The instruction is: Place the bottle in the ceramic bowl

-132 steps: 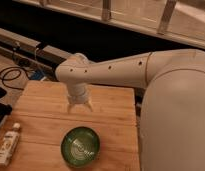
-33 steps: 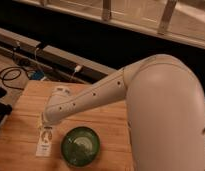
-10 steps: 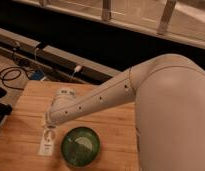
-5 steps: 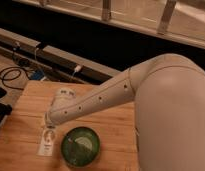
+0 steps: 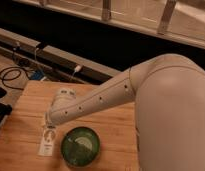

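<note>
We take this for a lab or workshop bench: a pale butcher-block wooden tabletop (image 5: 111,125) stands against a dark wall with a long grey metal rail (image 5: 56,56), and black coiled cables (image 5: 11,76) trail beside it. The gripper (image 5: 47,122) hangs low over the wood's left part.

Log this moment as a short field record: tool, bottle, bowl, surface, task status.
tool: at the end of the arm, low over the left part of the table, at the bottle's top end
bottle: just left of the bowl, outside it
ceramic bowl: dark green, upright, nothing in it
surface: wooden table
task status: bottle not yet in the bowl
</note>
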Tool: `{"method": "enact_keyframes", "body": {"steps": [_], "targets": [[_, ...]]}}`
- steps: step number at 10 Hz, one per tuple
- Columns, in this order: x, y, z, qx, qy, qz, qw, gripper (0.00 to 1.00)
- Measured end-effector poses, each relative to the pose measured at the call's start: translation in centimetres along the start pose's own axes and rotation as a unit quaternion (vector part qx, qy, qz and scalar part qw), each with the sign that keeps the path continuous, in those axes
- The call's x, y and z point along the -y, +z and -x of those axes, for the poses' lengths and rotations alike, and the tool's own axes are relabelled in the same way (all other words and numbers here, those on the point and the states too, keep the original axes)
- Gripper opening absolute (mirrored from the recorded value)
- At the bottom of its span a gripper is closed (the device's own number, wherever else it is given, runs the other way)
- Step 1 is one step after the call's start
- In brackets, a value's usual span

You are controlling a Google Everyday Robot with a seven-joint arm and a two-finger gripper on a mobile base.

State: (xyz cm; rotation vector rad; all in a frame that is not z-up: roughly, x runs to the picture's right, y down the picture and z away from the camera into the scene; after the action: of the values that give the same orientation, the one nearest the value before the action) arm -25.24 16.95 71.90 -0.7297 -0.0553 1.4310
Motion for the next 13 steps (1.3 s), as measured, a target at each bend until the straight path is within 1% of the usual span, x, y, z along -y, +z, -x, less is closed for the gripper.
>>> {"method": "enact_keyframes", "body": {"steps": [8, 10, 13], "targets": [[0.0, 0.0, 0.2, 0.001, 0.001, 0.002, 1.0000, 0.00], [0.6, -0.3, 1.6, 0.005, 0.003, 0.008, 1.0000, 0.00], [2.9, -1.8, 3.8, 0.015, 0.010, 0.008, 0.9998, 0.00]]}}
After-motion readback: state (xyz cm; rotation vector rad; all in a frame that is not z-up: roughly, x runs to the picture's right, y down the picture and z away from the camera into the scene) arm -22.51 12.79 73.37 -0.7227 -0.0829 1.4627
